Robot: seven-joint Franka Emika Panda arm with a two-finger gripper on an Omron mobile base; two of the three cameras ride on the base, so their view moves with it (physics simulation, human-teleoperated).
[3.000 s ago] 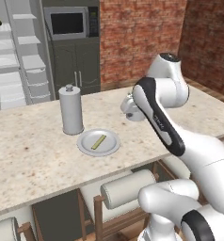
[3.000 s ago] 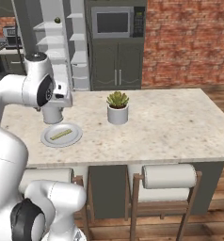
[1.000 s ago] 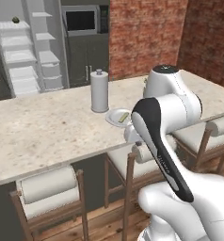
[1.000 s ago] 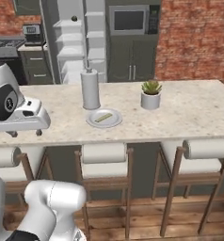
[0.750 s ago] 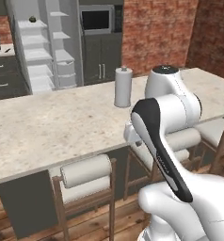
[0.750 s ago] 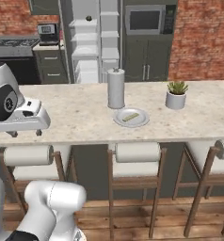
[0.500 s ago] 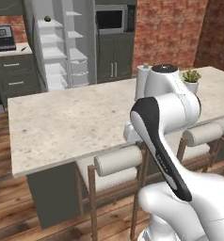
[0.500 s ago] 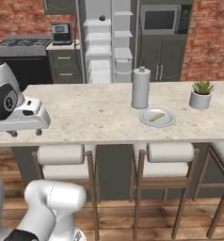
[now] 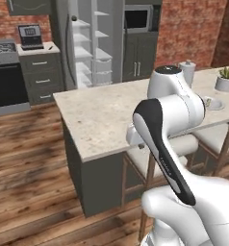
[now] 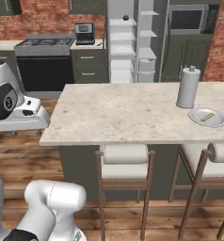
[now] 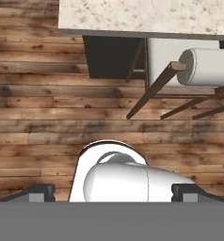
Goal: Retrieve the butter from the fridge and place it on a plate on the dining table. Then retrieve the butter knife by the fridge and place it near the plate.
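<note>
**Robot's pincer wide open over the floor, butter already on the plate**

So the butter is lying on the plate, a pale yellow stick sitting a bit diagonally in the middle of it. The plate sits on the dining table, toward the right-hand end, just beside a tall grey canister. From the other side you catch the plate's rim peeking out past the robot's arm, with a small potted plant further along the same tabletop.

The pincer is spread wide. You can see its two dark fingertips far apart at the bottom of the hand camera, and there's nothing between them. It isn't touching anything either; it's looking down at wooden floorboards, with the table's edge and one of the cushioned stools at the top of that view.

The fridge stands at the back of the kitchen with its door open, white shelves showing inside. There's a stove to its left and a coffee machine on the counter between them. The microwave sits in the dark cabinet to the fridge's right.

I can't make out the knife anywhere from here, too small to tell.
</note>
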